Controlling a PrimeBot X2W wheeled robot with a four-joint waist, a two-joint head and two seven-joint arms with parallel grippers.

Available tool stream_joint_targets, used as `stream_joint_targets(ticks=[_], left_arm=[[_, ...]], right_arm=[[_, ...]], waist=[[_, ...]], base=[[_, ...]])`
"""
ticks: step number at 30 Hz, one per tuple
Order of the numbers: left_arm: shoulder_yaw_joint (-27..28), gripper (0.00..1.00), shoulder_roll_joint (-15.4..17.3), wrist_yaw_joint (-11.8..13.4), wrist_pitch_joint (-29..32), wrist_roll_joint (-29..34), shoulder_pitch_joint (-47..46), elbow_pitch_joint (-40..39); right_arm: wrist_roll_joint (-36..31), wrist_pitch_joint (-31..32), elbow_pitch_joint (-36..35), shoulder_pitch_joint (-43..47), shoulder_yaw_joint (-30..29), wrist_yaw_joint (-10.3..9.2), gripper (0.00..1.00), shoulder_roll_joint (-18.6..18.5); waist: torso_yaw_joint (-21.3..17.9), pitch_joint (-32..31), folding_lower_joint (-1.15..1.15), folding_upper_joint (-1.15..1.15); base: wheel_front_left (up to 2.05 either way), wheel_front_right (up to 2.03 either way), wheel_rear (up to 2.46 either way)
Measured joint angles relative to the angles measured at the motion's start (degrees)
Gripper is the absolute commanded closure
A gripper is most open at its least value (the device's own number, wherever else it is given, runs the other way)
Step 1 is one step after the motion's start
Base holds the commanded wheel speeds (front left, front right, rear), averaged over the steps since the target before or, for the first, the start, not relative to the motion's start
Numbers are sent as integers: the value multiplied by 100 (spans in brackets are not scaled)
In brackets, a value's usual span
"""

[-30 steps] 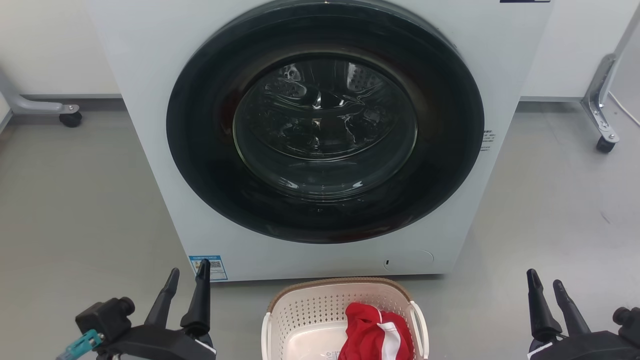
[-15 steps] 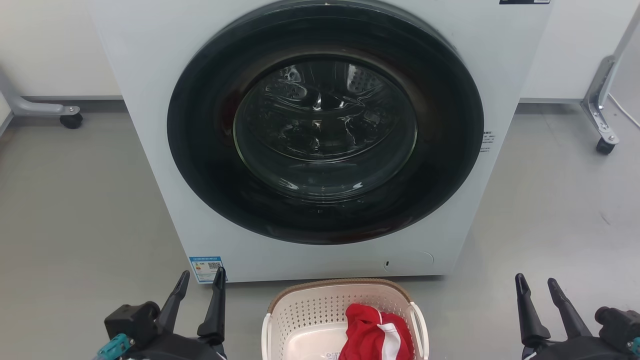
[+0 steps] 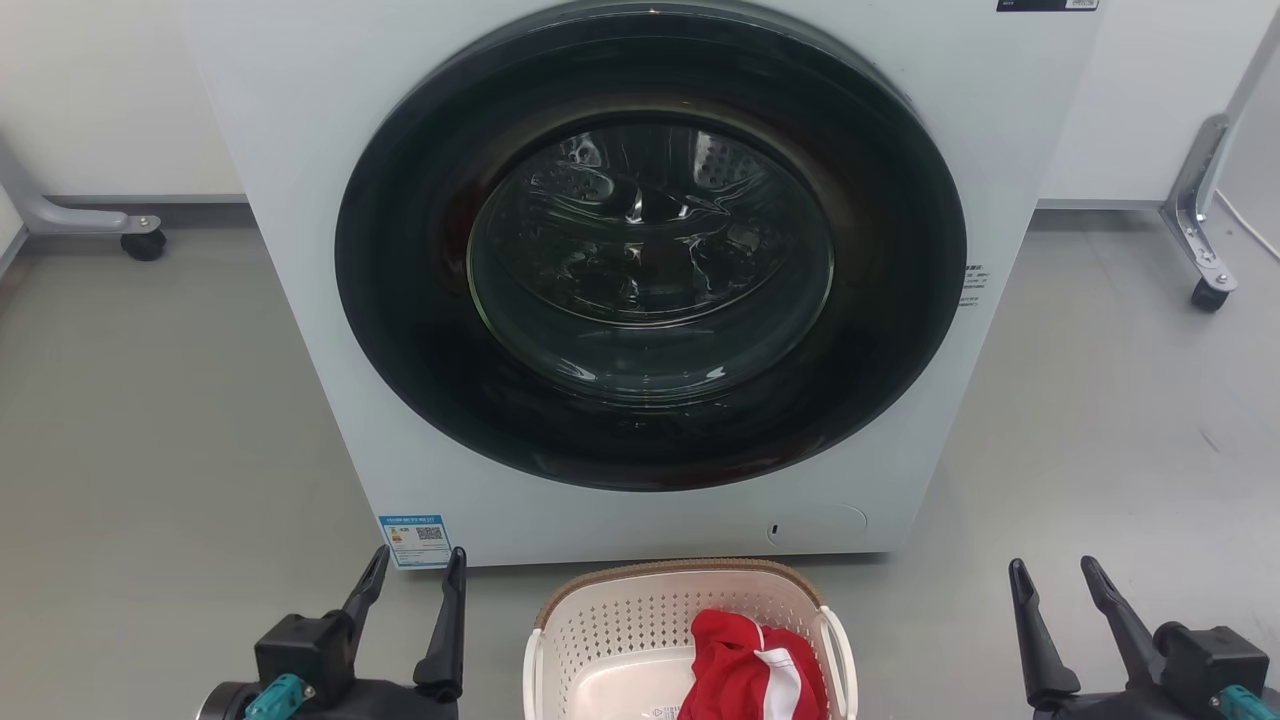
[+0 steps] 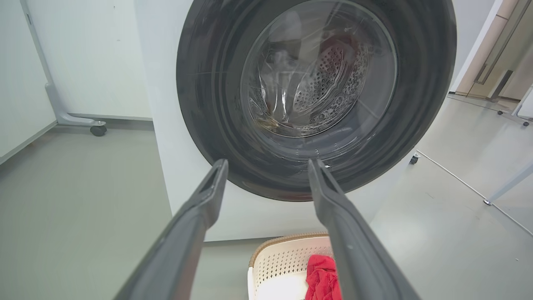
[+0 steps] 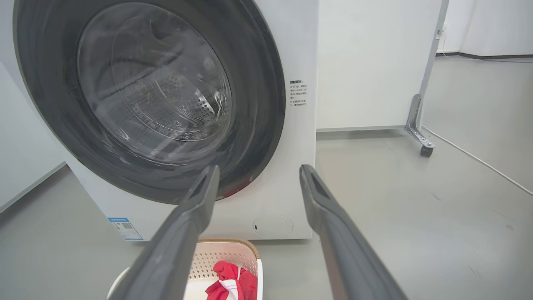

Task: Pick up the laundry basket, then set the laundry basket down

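Note:
The cream-white perforated laundry basket (image 3: 600, 630) with a brown woven-look rim rests on the grey floor at the bottom centre of the head view, just in front of the washing machine. A red and white garment (image 3: 745, 670) lies in its right half. The laundry basket (image 4: 279, 260) sits low between my left fingers in the left wrist view, and the laundry basket (image 5: 220, 252) shows at the bottom of the right wrist view. My left gripper (image 3: 418, 562) stands open to the basket's left, apart from it. My right gripper (image 3: 1052, 573) stands open well to its right. Both hold nothing.
A white front-loading washing machine (image 3: 300, 150) with a dark round door (image 3: 650, 245), shut, rises right behind the basket. Castor legs of white partitions stand at the far left (image 3: 140, 240) and far right (image 3: 1208, 290). A thin cable (image 5: 479, 160) runs across the floor at the right.
Both grippers have moved inward toward the basket and a little lower in the head view, staying open. The basket and garment have not moved.

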Motion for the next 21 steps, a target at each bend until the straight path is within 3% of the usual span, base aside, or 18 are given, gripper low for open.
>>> stream_joint_targets(ticks=[7, 21], left_arm=[[-68, 0, 7, 119, -16, 349, -1, 40], [103, 0, -85, 120, 62, 349, 0, 96]], right_arm=[[-374, -123, 27, -2, 115, -55, 0, -49], [-356, -124, 111, -3, 97, -57, 0, -54]], waist=[[-2, 2, 0, 0], [-3, 33, 0, 0]], base=[[0, 0, 0], [0, 0, 0]])
